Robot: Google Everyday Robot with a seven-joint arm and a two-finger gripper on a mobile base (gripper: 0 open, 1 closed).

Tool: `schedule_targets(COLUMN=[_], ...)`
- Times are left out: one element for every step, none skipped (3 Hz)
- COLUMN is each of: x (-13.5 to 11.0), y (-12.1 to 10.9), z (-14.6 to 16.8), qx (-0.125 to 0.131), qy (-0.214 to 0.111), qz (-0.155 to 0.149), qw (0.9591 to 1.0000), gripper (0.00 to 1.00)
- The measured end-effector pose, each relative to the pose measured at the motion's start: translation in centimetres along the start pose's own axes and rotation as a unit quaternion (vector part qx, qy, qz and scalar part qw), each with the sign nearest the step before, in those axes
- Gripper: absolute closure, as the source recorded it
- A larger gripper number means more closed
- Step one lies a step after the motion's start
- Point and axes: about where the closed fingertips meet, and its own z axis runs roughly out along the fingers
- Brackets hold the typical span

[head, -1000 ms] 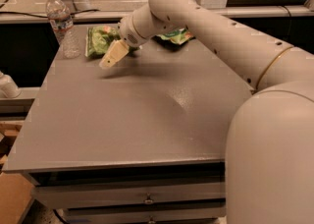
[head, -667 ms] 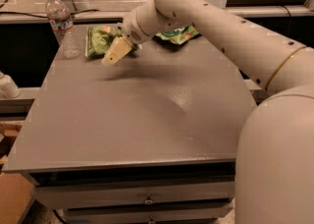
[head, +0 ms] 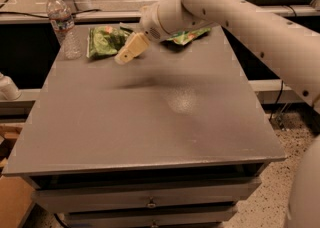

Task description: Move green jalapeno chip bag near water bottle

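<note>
Tool [head: 131, 49] sits low over bench [head: 150, 127] at right edge of green jalapeno chip bag [head: 104, 41], bag just beside water bottle [head: 62, 26]; can't tell tool state.

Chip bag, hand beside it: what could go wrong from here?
The hand hovers at the chip bag's edge; retracting could snag and drag it. The bottle stands upright near the table's far-left corner, close to the bag; any push might topple it. A second green bag lies behind the arm and could get swept.
</note>
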Motion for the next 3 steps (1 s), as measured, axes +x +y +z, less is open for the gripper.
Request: schedule_targets(x=[1.4,3.6,4.2], y=[0.2,0.3,0.0], z=[-3.5,-7.4,-8.3], qx=[0.021,0.04,0.047], qy=[-0.006,-0.021,-0.018], qz=[0.01,0.02,0.023], qw=[0.9997,0.9988,0.9985], gripper=[0.0,0.0,0.0])
